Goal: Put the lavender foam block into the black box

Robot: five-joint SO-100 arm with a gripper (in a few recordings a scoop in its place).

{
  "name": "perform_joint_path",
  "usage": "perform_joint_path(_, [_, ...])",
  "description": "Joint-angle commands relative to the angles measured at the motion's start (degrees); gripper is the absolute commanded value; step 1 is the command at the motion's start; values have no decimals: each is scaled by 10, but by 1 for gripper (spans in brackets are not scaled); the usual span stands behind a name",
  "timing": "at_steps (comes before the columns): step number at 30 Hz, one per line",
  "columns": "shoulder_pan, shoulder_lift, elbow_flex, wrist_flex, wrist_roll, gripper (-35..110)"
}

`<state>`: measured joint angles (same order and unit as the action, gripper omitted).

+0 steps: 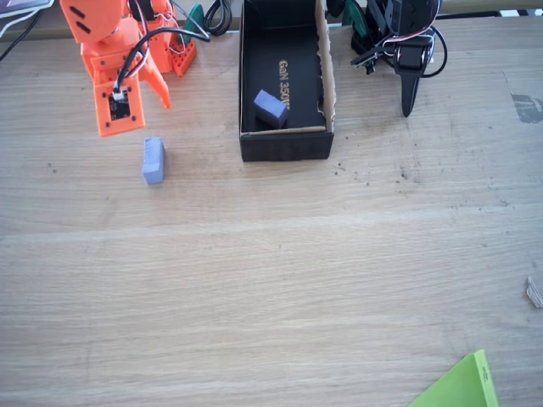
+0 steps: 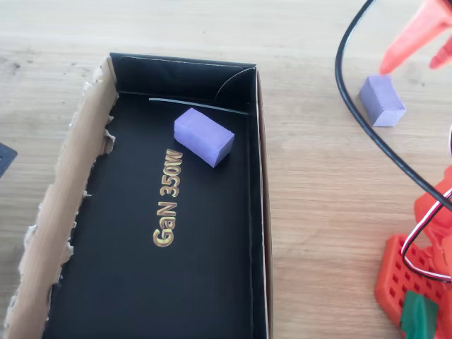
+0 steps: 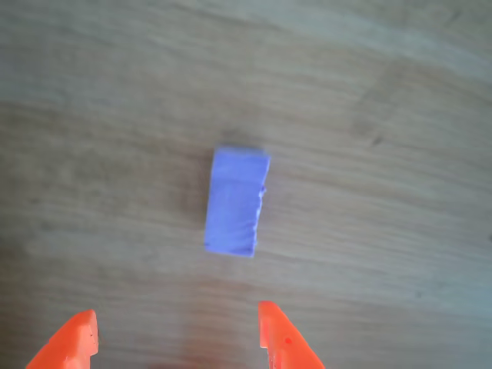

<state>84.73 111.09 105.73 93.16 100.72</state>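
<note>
The lavender foam block (image 1: 153, 160) lies on the bare wood to the left of the black box (image 1: 284, 142), well apart from it. My orange gripper (image 1: 148, 97) hangs just behind and above the block, open and holding nothing. In the wrist view the block (image 3: 236, 201) lies lengthwise ahead of the gap between my two orange fingertips (image 3: 280, 338). From overhead the block (image 2: 382, 100) sits left of the box wall (image 2: 260, 212), just below an orange fingertip (image 2: 395, 56). A darker, squatter blue-purple block (image 2: 203, 136) rests inside the box near its end wall.
The box's torn brown cardboard edge (image 1: 326, 68) runs along its right side in the fixed view. A black cable (image 2: 353, 106) loops over the table near the block. A green sheet corner (image 1: 462, 386) lies at the front right. Wide bare wood stretches in front.
</note>
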Motion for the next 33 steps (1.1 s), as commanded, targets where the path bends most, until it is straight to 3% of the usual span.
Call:
perform_joint_path(1, [3, 24, -8, -7, -4, 28])
perform_joint_path(9, [3, 23, -8, -13, -8, 39])
perform_joint_path(15, [4, 21, -7, -11, 4, 14])
perform_joint_path(24, [-6, 33, -2, 4, 47, 14])
perform_joint_path(27, [-8, 28, 0, 0, 45, 2])
perform_joint_path(33, [-8, 35, 10, -3, 55, 7])
